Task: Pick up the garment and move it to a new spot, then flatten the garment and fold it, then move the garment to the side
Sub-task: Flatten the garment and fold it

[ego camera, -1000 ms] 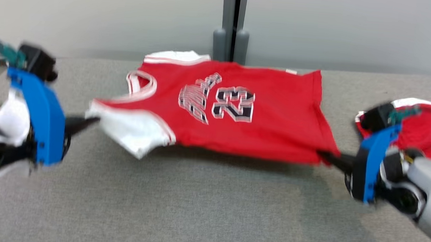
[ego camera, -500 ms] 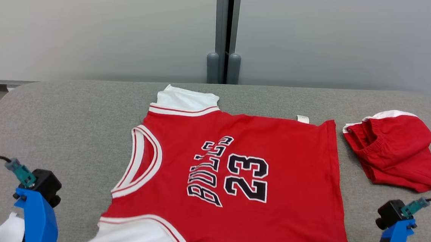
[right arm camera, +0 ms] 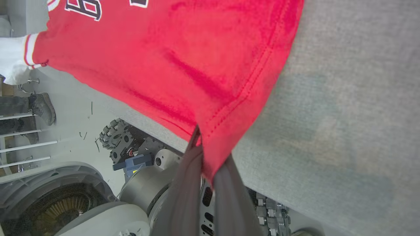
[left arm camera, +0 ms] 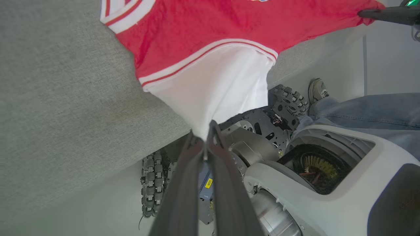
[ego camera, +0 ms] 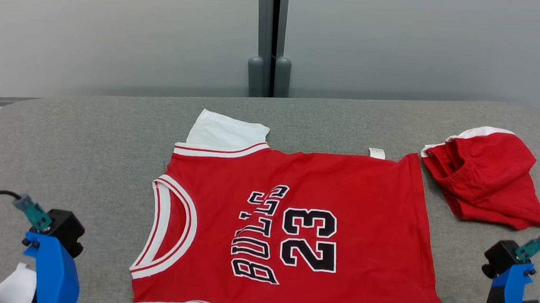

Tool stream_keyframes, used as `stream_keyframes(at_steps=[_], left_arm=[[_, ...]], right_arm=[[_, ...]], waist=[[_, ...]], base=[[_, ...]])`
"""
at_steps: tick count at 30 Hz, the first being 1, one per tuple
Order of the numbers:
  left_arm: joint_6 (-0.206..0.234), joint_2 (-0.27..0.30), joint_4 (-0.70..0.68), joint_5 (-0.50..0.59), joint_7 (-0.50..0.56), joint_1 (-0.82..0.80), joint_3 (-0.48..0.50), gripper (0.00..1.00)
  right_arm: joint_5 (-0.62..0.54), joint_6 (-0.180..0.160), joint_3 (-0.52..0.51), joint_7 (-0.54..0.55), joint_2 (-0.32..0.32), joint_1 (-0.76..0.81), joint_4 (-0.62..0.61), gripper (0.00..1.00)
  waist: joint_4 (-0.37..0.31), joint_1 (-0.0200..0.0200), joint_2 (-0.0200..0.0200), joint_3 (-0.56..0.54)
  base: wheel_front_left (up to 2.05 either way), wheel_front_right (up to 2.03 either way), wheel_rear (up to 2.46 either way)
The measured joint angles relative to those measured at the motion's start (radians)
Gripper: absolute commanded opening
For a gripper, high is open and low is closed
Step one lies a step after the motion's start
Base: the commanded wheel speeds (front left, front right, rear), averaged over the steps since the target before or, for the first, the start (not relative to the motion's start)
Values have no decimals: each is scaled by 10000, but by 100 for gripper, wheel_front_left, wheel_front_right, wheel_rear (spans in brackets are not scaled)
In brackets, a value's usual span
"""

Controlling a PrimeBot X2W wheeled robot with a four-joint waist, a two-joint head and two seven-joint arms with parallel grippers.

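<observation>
You have one garment (ego camera: 294, 210) in play, a red jersey with two white sleeves and the number 23 on its chest. It is spread flat across the middle of the grey tabletop (ego camera: 85, 148), and its near side runs off the near edge. One sleeve (ego camera: 226, 132) lies flat toward the far edge. The other sleeve (left arm camera: 216, 91) hangs past the near edge, and your left gripper (left arm camera: 206, 131) has its jaws clamped together on that sleeve's tip. Your right gripper (right arm camera: 205, 154) has its jaws pinched shut on the red hem corner at the near edge, with the cloth drawn into taut creases above them. Both of your two grippers therefore hold the garment, one at each near corner. One small white label (ego camera: 377, 153) sticks out from the garment's far side. One red bundle (ego camera: 484, 178) with an elastic band sits near the far right corner, just beside the garment's hem. Below the tabletop, the left wrist view shows one leg in jeans (left arm camera: 361, 108) and one pale shoe (left arm camera: 316, 90). The right wrist view shows one dark shoe (right arm camera: 41, 106) on the floor.
</observation>
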Motion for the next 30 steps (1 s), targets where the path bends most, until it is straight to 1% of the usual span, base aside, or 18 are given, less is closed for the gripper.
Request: stream_keyframes(at_steps=[5, 9, 12, 14, 15, 17, 22, 23, 24, 26, 27, 28, 29, 30], left_arm=[[56, -525, 750, 111, 554, -663, 157, 0], [52, -1141, 1641, 311, 968, -1257, 221, 0], [-48, -1747, 2410, 430, 1058, -1691, 318, 0], [-107, -2190, 2963, 589, 1145, -1926, 309, 0], [-155, -2389, 3266, 675, 1154, -2043, 305, 0], [-240, -2780, 3885, 909, 1133, -2310, 305, 0], [-665, -3563, 5221, 1273, 932, -2753, 328, 0], [-754, -3689, 5453, 1294, 892, -2817, 343, 0], [-832, -3816, 5666, 1333, 846, -2858, 362, 0], [-993, -4019, 6125, 1350, 709, -2889, 389, 0], [-1078, -4126, 6328, 1363, 606, -2894, 410, 0], [-1158, -4236, 6521, 1407, 497, -2903, 435, 6], [-1225, -4337, 6715, 1430, 454, -2923, 433, 52], [-1287, -4426, 6878, 1450, 382, -2929, 433, 93]], right_arm=[[205, 0, -215, 253, 196, -530, 278, 0], [472, 0, -426, 382, 500, -963, 805, 0], [723, 0, -648, 362, 819, -1212, 1273, 0], [805, 0, -679, 391, 993, -1338, 1634, 13], [838, 0, -679, 451, 1116, -1403, 1814, 16], [857, 0, -686, 527, 1411, -1552, 2134, 14], [853, 0, -796, 566, 2025, -1945, 2723, 4], [853, 0, -819, 570, 2121, -2000, 2801, 5], [853, 0, -844, 573, 2209, -2041, 2874, 12], [857, 0, -920, 560, 2376, -2131, 3051, 32], [859, 0, -968, 548, 2437, -2161, 3126, 50], [882, 0, -1009, 512, 2491, -2176, 3200, 98], [915, 0, -1043, 464, 2550, -2183, 3277, 100], [915, 0, -1089, 395, 2600, -2188, 3375, 100]], waist=[[-146, 1, 1, 217], [-275, 1, 2, 430], [-354, 1, 1, 586], [-386, 1, 1, 704], [-418, 0, 1, 775], [-482, 2, 2, 906], [-623, 1, 2, 1204], [-645, 2, 3, 1247], [-663, 2, 3, 1284], [-694, 1, 3, 1341], [-704, 1, 2, 1364], [-710, 1, 2, 1379], [-715, 1, 2, 1380], [-719, 1, 3, 1376]], base=[[0, 0, 0], [0, 0, 0], [0, 0, 0], [0, 0, 0], [0, 0, 0], [0, 0, 0], [0, 0, 0], [0, 0, 0], [0, 0, 0], [0, 0, 0], [0, 0, 0], [0, 0, 0], [0, 0, 0], [0, 0, 0]])
